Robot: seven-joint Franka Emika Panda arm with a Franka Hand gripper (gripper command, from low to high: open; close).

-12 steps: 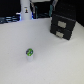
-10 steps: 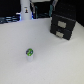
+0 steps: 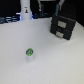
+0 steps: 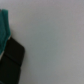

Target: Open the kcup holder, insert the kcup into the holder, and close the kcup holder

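The kcup [image 3: 30,52] is a small white pod with a green top, standing upright on the white table toward the exterior view's lower left. The kcup holder [image 3: 63,26] is a black box at the exterior view's upper right, with its drawer front shut. The two are well apart. In the wrist view a black rounded-cornered object [image 4: 11,60] shows against the white surface; it may be the holder, but the blur leaves that unclear. I can make out my gripper's teal fingers in both views.
A tall white bottle-like object [image 3: 24,11] with a dark mark stands at the back, on the exterior view's left. Dark clutter lines the table's far edge. A teal gripper finger shows at the wrist view's edge beside the black object.
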